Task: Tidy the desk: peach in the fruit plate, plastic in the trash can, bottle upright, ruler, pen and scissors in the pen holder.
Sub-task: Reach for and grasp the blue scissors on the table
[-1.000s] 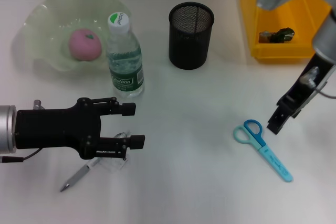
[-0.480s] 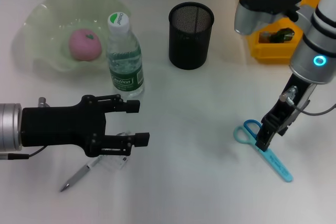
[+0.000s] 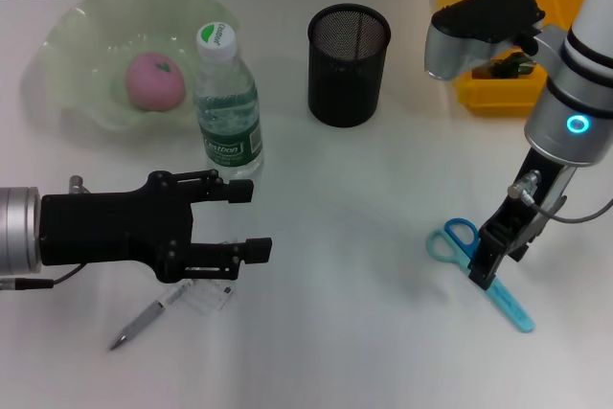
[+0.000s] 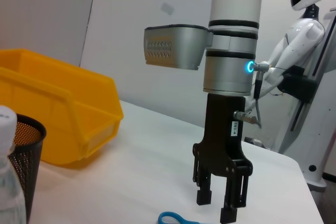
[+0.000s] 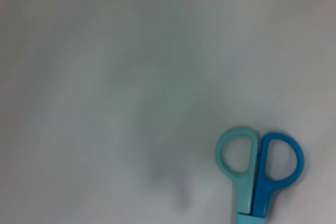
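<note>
Near the tabletop's right front corner, the right pincer (image 3: 490, 270) is hanging released directly over the scissors (image 3: 477, 271), whose long axis is running diagonally, handles toward the holder (image 3: 349, 64).

- A robotics lab is suggested.
- A plain white tabletop (image 3: 364, 189) is seen, backed by bare grey wall panels (image 4: 47, 14).
- A white humanoid robot on a stand (image 4: 302, 35) is seen well behind the right arm's jaws.
</note>
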Robot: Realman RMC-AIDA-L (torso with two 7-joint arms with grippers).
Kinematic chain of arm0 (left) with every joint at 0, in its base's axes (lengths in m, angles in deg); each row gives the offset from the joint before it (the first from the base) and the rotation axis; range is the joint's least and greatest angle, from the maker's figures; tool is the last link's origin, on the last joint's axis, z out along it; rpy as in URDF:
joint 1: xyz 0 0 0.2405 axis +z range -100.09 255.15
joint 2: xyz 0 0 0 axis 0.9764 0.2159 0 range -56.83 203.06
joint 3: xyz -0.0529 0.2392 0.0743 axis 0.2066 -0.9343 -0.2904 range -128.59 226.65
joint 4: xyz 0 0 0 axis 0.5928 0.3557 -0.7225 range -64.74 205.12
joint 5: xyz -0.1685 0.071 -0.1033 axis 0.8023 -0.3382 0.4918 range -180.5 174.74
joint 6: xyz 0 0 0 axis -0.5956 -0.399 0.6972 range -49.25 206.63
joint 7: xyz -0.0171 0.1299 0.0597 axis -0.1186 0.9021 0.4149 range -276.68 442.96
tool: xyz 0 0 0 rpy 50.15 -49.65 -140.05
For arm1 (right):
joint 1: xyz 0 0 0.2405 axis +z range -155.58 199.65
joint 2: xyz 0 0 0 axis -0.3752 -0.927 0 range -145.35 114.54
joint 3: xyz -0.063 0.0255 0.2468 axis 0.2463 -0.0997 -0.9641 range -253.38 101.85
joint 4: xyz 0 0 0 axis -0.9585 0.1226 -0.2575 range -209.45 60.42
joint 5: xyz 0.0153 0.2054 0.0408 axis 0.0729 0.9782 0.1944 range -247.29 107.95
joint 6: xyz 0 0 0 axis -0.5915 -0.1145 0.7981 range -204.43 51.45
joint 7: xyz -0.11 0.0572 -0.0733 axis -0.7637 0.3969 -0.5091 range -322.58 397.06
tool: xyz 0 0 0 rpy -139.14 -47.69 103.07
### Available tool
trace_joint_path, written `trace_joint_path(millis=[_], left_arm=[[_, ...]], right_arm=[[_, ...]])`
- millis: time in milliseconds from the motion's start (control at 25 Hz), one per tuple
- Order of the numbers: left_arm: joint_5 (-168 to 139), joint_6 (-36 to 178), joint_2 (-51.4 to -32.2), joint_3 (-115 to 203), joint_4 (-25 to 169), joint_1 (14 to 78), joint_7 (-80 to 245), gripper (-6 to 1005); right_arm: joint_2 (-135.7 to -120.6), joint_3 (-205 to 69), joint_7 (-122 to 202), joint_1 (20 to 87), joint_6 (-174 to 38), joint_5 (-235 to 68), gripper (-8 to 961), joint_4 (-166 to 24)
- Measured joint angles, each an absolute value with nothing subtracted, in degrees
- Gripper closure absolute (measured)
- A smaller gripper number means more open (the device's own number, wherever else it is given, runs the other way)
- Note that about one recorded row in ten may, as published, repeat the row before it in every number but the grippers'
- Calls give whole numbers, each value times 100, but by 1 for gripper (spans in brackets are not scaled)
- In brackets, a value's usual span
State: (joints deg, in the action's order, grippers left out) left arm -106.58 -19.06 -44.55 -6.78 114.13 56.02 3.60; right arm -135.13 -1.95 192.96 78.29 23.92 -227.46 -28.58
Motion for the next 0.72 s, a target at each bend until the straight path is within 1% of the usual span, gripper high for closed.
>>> trace_joint_path(millis=[720], left_arm=[[-10658, -1802, -4478, -678, 11392, 5635, 506, 203]], right_arm=[[-13511, -116, 19383, 7821, 2104, -22748, 336, -3173]])
